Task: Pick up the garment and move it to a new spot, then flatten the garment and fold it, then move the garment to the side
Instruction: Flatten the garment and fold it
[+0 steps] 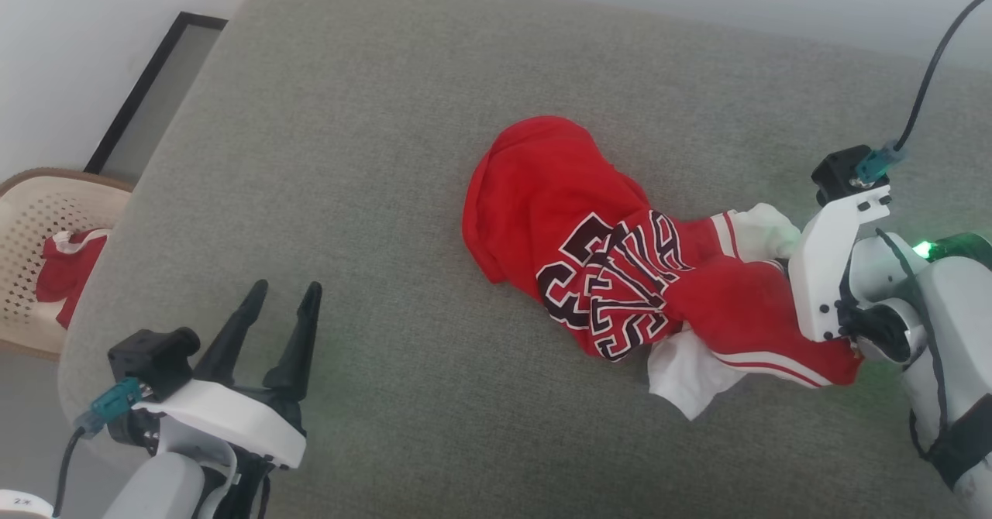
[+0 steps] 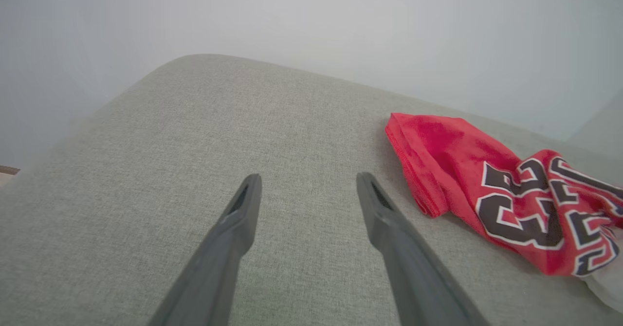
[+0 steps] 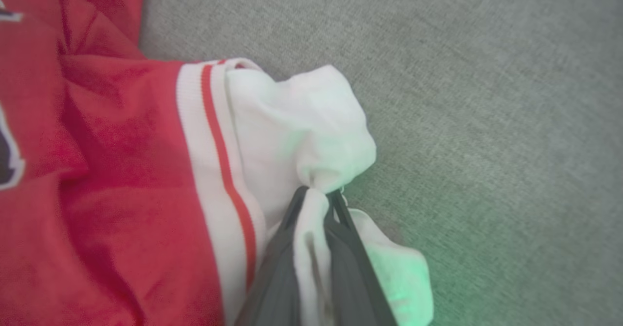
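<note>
Two hands inspected. Head view: left hand [image 1: 287, 286] has its fingers apart and holds nothing; the garment [image 1: 573, 217] lies crumpled on the grey cushion [image 1: 349, 139], well off to that hand's right. Left wrist view: fingers spread over bare cushion, red hem ahead and to the right, untouched. Right wrist view: right hand [image 3: 319, 197] is clamped on a pinch of white sleeve [image 3: 302, 121] at its fingertips. Judgement: light, limp cloth, unlikely to slip — lifted by one sleeve it will hang bunched; shoulders or hem corners suit flattening better.
</note>
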